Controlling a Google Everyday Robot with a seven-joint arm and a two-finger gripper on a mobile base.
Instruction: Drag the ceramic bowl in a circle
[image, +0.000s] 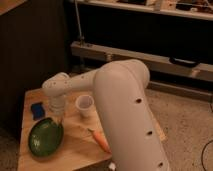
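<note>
One view: camera view, looking down past the robot's own arm onto a small table.
Table: light wooden top, lower left of the view, carrying all the loose items listed below.
Ceramic bowl: wide, shallow, glossy dark green, with pale glints on its inner surface. It sits flat on the front-left part of the table, near the left edge. It is the largest dish present.
Gripper: at the end of the white wrist, pointed downward at the upper-right rim of the ceramic bowl. It is at or just above the rim; contact cannot be confirmed.
Gripper state: cannot tell. The working end is dark and merges with the bowl rim and the shadow beneath the wrist.
Arm: white, thick, with small dark holes along its side. It rises from the lower right, bends at a rounded elbow and reaches left to a rounded wrist joint above the bowl.
Cup: small, translucent white, upright, just right of the wrist and apart from the bowl.
Carrot: orange, lying diagonally on the table beside the arm, right of the bowl.
Blue object: small, flat, near the left rear of the table, just behind the bowl.
Floor: speckled, to the right of the table.
Rail: pale horizontal bar against a dark background behind the table.
</note>
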